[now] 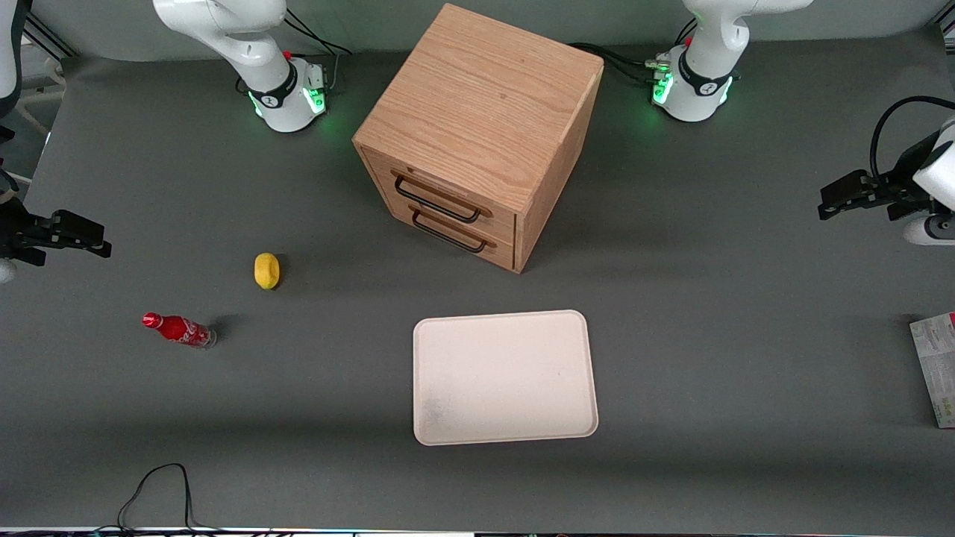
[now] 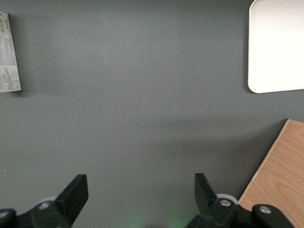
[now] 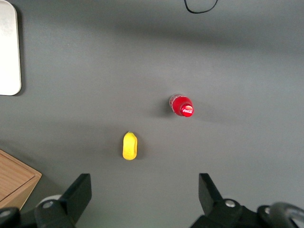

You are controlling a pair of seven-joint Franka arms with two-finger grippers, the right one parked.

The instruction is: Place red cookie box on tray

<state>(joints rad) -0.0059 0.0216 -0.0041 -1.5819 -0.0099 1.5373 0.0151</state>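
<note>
The red cookie box [image 1: 936, 369] lies flat at the working arm's end of the table, cut by the picture's edge, its pale grey-white printed face up. It also shows in the left wrist view [image 2: 8, 54]. The cream-white tray [image 1: 505, 377] lies bare in the middle of the table, nearer to the front camera than the cabinet; its corner shows in the left wrist view [image 2: 278, 45]. My left gripper [image 1: 830, 201] hovers above the table, farther from the front camera than the box and apart from it. Its fingers [image 2: 76, 192] are spread wide, with nothing between them.
A wooden two-drawer cabinet [image 1: 477, 134] stands at the middle back, both drawers shut; its corner shows in the left wrist view [image 2: 280, 175]. A yellow lemon [image 1: 266, 270] and a small red cola bottle [image 1: 179, 330] lie toward the parked arm's end. A black cable [image 1: 160, 485] loops at the front edge.
</note>
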